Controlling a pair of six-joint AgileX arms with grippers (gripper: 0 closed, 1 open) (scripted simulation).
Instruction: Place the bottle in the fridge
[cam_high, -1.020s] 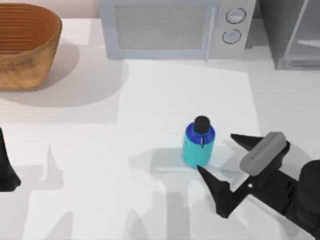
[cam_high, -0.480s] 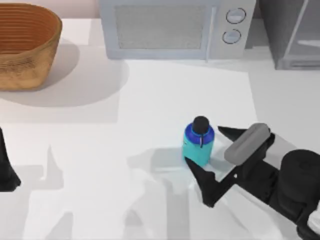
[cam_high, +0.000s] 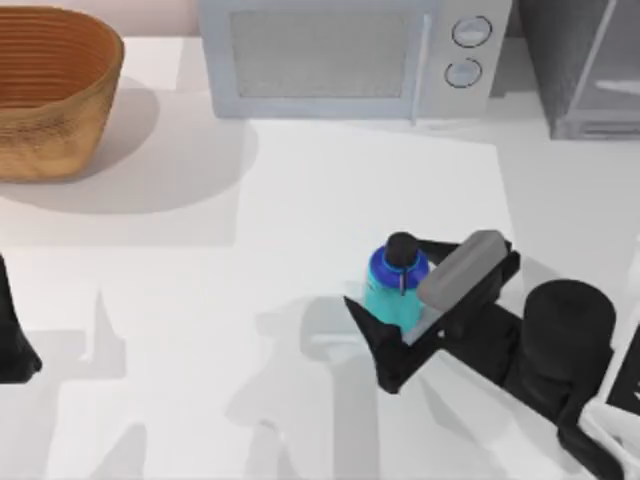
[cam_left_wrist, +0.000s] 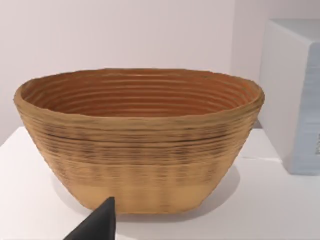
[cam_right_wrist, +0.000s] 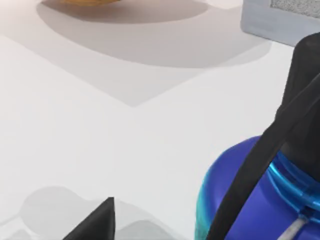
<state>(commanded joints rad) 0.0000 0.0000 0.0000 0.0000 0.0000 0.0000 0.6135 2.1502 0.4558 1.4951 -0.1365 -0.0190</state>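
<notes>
So the bottle (cam_high: 396, 285) stands upright on the white table (cam_high: 300, 200), a bit right of centre in the lower half of the top view. Cyan body, dark blue shoulder, black cap on top. The right gripper (cam_high: 395, 300) sits around it from the lower right of the frame, fingers spread apart: one black finger pokes out just below-left of the bottle, the other runs along behind its upper right side under a grey block. Can't really tell whether either finger actually touches the bottle, but they're not clamped on it.

In the right wrist view the bottle (cam_right_wrist: 260, 195) sits huge in the lower right corner, blue shoulder and black cap with a dark strap running down across it, and one black fingertip (cam_right_wrist: 97, 222) shows at the bottom edge, well apart from the bottle.

The fridge (cam_high: 585, 65) is in the upper right corner of the top view, dark grey with the pale glass door. Just left of it, along the top edge, is the light grey microwave (cam_high: 350, 55) with its two dials. A woven basket (cam_high: 55, 90) sits in the upper left corner.

The left arm (cam_high: 12, 330) is parked at the left edge of the top view. Its wrist view looks straight at the basket (cam_left_wrist: 140, 140), and whether its fingers are apart or together, I can't tell.
</notes>
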